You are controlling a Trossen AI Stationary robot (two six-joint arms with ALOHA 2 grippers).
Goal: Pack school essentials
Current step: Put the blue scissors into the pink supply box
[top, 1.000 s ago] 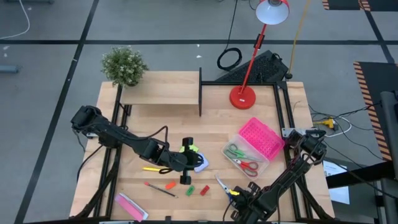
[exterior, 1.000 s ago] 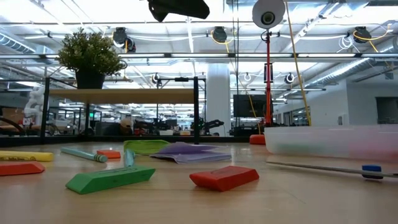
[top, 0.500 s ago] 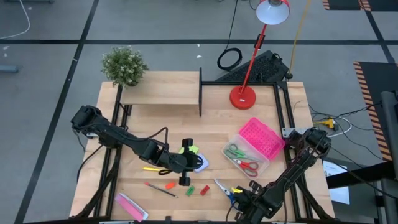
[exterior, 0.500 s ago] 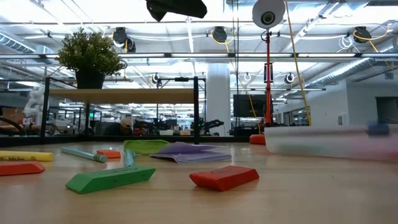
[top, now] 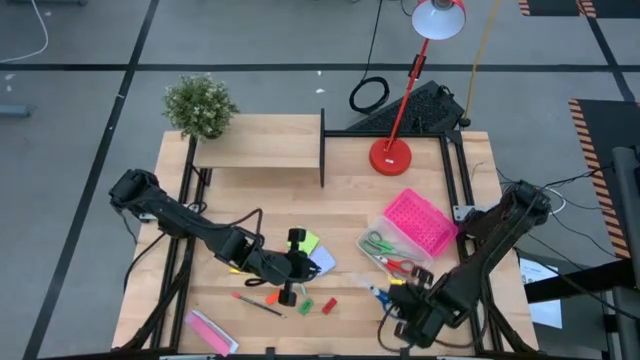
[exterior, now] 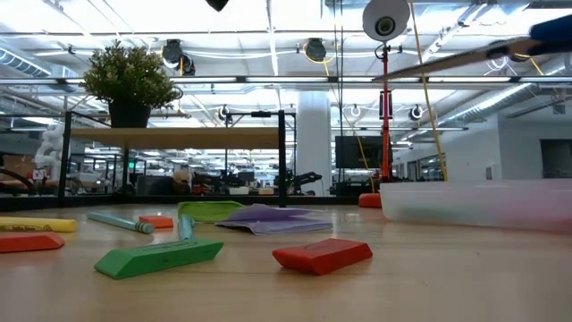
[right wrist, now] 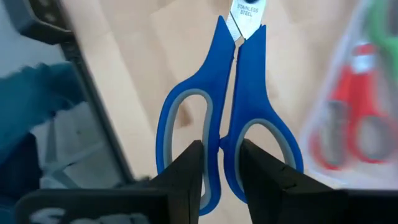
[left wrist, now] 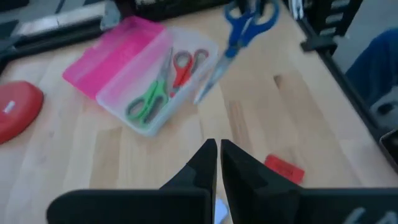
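Observation:
My right gripper (top: 392, 297) is shut on the blue-handled scissors (right wrist: 227, 93) and holds them in the air near the clear box's (top: 400, 258) near-left corner. Green scissors (top: 377, 243) and red scissors (top: 401, 266) lie in the box, and the pink lid (top: 420, 222) rests against its far side. My left gripper (left wrist: 217, 155) is shut with nothing between its fingers. It stands over the green pad (top: 308, 243) and the pale-blue pad (top: 322, 262). A yellow pen (top: 240, 270), a red pencil (top: 258, 303) and orange (top: 272, 297), green (top: 305, 305) and red (top: 328, 305) blocks lie on the table. My right gripper pinches the scissors at the inner bars of the two blue handle loops (right wrist: 219, 134), where the loops meet. One finger (right wrist: 193, 171) stands at each loop. The scissors are lifted clear of the table (exterior: 483, 55), closed, with the blade tips lower than the handles and toward the table's left.
A pink-and-white packet (top: 210, 332) lies at the near left edge. At the back are a red lamp base (top: 390, 155), a low wooden shelf (top: 260, 150) and a potted plant (top: 200, 105). Bare wood (top: 350, 200) lies between the shelf and the box.
My right gripper has risen from the near edge and gone toward the box, lifting the blue scissors off the table; they now hang clear and tilted. My left gripper has shifted a little toward the table's near left.

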